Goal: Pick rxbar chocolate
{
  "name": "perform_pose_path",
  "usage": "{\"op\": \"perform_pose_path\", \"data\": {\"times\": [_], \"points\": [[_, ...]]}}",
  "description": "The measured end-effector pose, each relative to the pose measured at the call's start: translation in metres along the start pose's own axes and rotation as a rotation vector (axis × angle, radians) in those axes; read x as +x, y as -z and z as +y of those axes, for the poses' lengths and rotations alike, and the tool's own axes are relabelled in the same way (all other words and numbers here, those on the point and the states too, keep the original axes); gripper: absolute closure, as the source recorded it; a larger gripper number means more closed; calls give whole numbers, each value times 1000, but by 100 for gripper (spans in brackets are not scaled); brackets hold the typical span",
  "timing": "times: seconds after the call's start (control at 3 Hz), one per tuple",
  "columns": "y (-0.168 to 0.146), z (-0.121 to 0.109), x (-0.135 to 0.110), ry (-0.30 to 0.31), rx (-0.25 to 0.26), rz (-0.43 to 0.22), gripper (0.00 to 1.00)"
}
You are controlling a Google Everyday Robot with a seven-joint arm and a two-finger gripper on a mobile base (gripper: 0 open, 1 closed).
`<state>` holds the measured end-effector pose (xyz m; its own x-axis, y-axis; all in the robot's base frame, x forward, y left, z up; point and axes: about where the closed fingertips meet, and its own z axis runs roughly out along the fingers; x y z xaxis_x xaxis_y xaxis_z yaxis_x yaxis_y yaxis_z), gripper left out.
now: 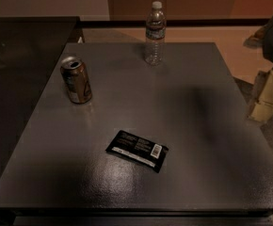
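Note:
The rxbar chocolate (137,149) is a flat black wrapper with a white barcode patch. It lies flat on the dark grey table (197,173), near the front centre and slightly askew. My gripper (268,95) shows as pale blocky parts under a dark arm at the right edge of the view. It hangs beyond the table's right side, well to the right of the bar and touching nothing. Nothing is held.
A brown-gold drink can (76,80) stands upright at the left. A clear plastic water bottle (155,33) stands at the back centre. A dark counter (23,46) adjoins the table on the left. Pale floor lies behind and to the right.

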<state>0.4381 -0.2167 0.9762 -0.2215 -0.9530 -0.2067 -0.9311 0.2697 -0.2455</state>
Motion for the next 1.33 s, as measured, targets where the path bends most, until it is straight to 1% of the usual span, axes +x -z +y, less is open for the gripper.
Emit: {"op": "perform_pose_path", "data": {"times": [0.33, 0.67, 1.0, 1.33], "points": [[-5, 3, -8, -12, 4, -5, 0], [-21, 12, -18, -32, -1, -35, 0], [-42, 21, -30, -53, -10, -79, 0], [-64, 32, -47, -73, -17, -138, 0]]}}
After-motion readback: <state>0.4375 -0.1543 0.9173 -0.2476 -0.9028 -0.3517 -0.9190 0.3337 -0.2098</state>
